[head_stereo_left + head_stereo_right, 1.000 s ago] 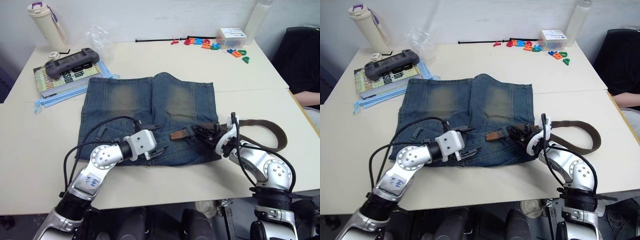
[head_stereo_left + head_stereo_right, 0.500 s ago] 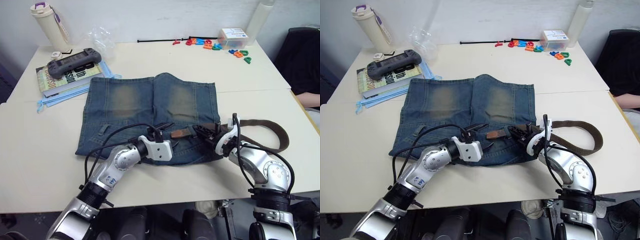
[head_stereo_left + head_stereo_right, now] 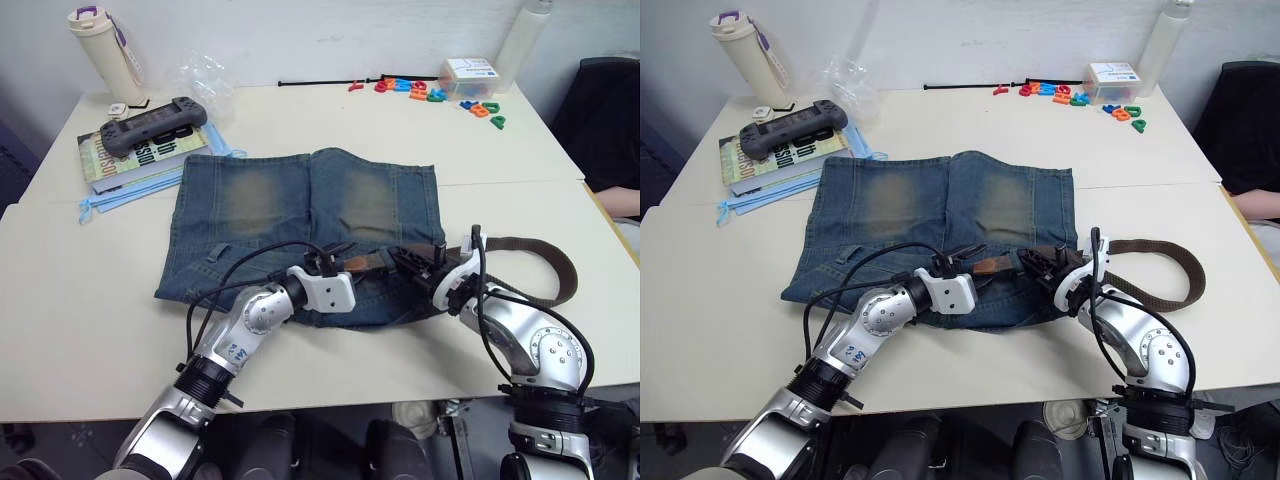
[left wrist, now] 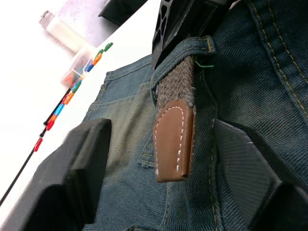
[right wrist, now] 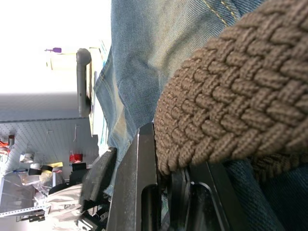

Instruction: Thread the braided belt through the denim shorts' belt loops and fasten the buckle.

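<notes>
Your faded blue denim shorts (image 3: 305, 215) lie flat at the centre of the frame on the pale desk (image 3: 90, 290), waistband toward the lower edge. The dark-brown braided belt (image 3: 530, 250) loops out on the desk at right, then runs leftward through a blue denim belt loop (image 4: 192, 47); its tan leather tip (image 4: 173, 139) rests on the waistband. Your left pincer (image 3: 338, 262) is open, one finger on either side of that tip without touching it. Your right pincer (image 3: 415, 268) is clamped on the braided strap just right of the loop.
</notes>
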